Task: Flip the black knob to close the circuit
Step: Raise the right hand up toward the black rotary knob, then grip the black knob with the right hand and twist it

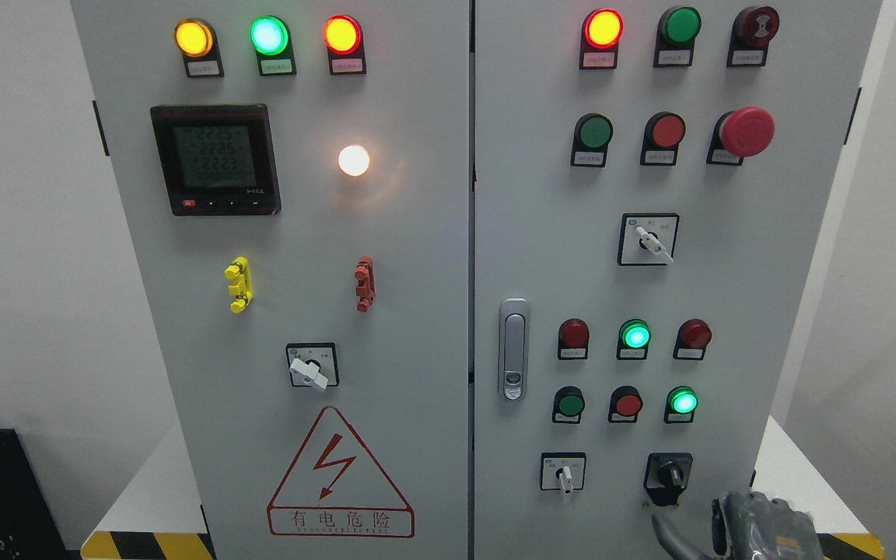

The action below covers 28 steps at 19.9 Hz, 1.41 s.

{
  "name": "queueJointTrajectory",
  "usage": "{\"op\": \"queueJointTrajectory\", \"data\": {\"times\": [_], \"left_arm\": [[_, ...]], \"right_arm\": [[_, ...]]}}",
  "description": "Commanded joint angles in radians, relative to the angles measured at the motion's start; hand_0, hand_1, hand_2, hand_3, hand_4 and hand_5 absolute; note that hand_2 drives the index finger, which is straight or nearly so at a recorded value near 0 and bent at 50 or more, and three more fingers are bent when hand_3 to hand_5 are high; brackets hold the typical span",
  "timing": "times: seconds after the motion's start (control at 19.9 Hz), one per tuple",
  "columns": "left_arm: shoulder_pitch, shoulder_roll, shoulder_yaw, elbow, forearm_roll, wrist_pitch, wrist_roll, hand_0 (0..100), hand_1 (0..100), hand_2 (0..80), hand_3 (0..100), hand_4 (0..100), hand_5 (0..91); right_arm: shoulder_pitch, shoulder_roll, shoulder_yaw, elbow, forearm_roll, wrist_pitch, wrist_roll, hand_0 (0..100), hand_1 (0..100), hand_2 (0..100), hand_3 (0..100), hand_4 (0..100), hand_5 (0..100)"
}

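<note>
Rising from the bottom edge at the lower right, the right hand (736, 529) is only partly in frame: dark grey, jointed, hard-shelled, with two fingers (670, 537) pointing up and apart. They grip nothing, and the fingertips sit just below and to the right of the black knob (669, 475), not touching it.

That knob is on the right door (728, 272) of the cabinet, bottom row, a black rotary handle on a black square plate, its bar roughly upright. Just left of it in the same row is a white-handled selector (564, 472) on a white plate with a black border. Bare grey painted metal lies between the two switches and also between the knob and the door's right edge, so the hand has free panel around it; above the knob a row of round push buttons (627, 404) stands near.

Smooth, matte grey sheet forms both doors, parted by a dark vertical seam (471, 272). A silvery oblong latch (513, 350) stands beside the seam. Domed glossy lamps glow in places, and a red mushroom button (746, 131) juts out at the upper right. On the left door a triangular red warning sign (339, 474) sits low. Yellow-and-black hazard striping (148, 544) edges the pale platform under the cabinet.
</note>
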Motion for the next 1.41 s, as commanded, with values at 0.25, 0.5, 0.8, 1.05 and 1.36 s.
{"op": "queueJointTrajectory", "data": {"times": [0.25,0.5,0.8,1.05,1.36], "left_arm": [[0.034,0.0,0.011,-0.034,0.008,0.0,0.0,0,0,0.0,5,3,0.0],[0.034,0.0,0.011,-0.034,0.008,0.0,0.0,0,0,0.0,5,3,0.0],[0.034,0.001,0.011,-0.034,0.008,0.0,0.0,0,0,0.0,5,3,0.0],[0.034,0.0,0.011,-0.034,0.008,0.0,0.0,0,0,0.0,5,3,0.0],[0.034,0.0,0.011,-0.034,0.008,0.0,0.0,0,0,0.0,5,3,0.0]], "right_arm": [[-0.037,0.013,0.021,0.059,0.001,0.019,-0.002,0,4,88,100,82,88],[-0.052,0.01,0.02,0.072,0.0,0.028,-0.002,0,4,89,100,82,88],[-0.059,0.007,0.009,0.076,-0.008,0.039,-0.003,0,5,89,100,82,88],[-0.065,0.002,0.0,0.078,-0.016,0.043,-0.003,0,6,89,100,82,89],[-0.066,0.002,-0.015,0.076,-0.019,0.045,-0.002,0,7,89,100,82,89]]}}
